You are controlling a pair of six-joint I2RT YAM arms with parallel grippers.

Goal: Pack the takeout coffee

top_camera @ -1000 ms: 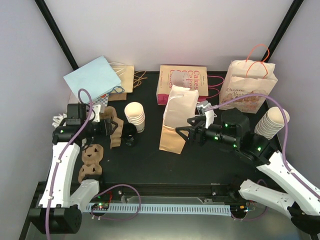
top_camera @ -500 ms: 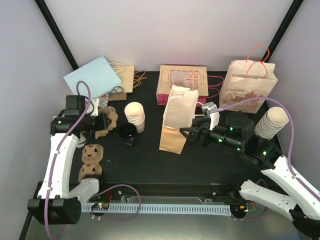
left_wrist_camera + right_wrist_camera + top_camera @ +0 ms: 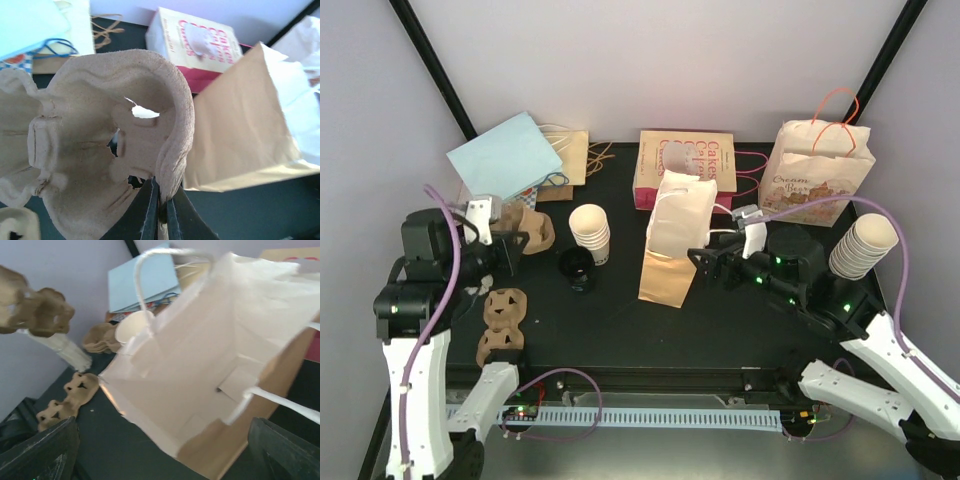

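A stack of cream paper cups (image 3: 588, 226) stands left of centre, a black cup (image 3: 578, 268) on the table just in front. In the right wrist view the stack (image 3: 133, 326) shows behind the bag's handle. My left gripper (image 3: 518, 246) (image 3: 161, 192) is shut on the rim of a brown pulp cup carrier (image 3: 532, 231) (image 3: 100, 145), held in the air left of the stack. My right gripper (image 3: 703, 262) (image 3: 162, 455) stands open beside the mouth of a tilted white-and-brown paper bag (image 3: 670, 235) (image 3: 200, 365), nothing between its fingers.
More pulp carriers (image 3: 504, 322) lie at the near left. A tall cup stack (image 3: 865, 245) stands at the right. Along the back are a light blue bag (image 3: 505, 155), a pink cake box (image 3: 685, 165) and a printed bag with orange handles (image 3: 817, 175).
My left gripper closed on the pulp carrier and lifted it up and leftward, away from the cups. My right gripper stayed open at the paper bag, shifting slightly.
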